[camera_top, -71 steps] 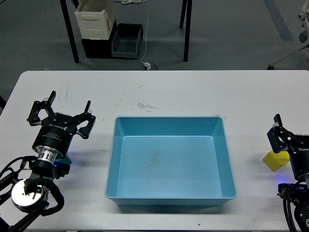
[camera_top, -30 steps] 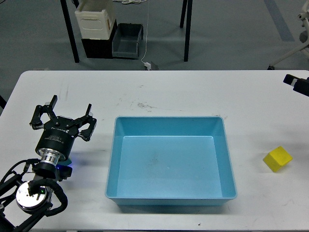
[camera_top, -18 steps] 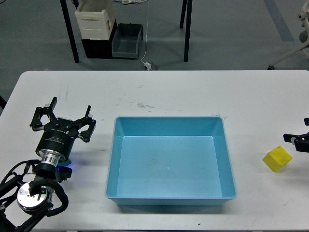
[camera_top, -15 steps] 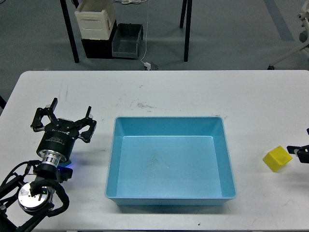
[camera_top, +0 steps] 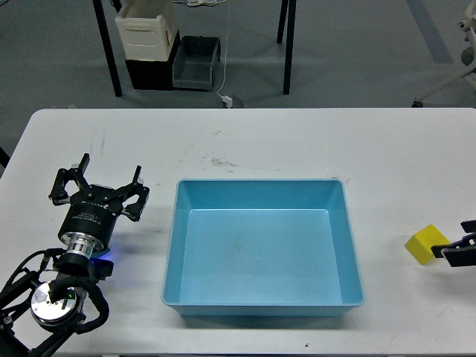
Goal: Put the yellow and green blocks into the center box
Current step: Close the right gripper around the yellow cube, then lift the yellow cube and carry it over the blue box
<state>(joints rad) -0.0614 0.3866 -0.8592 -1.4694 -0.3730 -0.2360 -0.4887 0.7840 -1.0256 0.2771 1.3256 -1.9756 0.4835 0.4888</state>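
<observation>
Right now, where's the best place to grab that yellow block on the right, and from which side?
Probably from above, with the fingers closing on two opposite side faces. The yellow block is a small cube lying slightly skewed on the white table, so turn the right gripper to match. It sits apart from the blue tray.

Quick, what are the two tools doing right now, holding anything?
Left tool: open, holding nothing.
Right tool: only partly in view beside the yellow block; cannot be told.

Grey floor out back past the white counter [camera_top: 260, 141], with black legs [camera_top: 108, 52], a cream box [camera_top: 146, 28], and a dark bin [camera_top: 195, 62] parked far left.
</observation>
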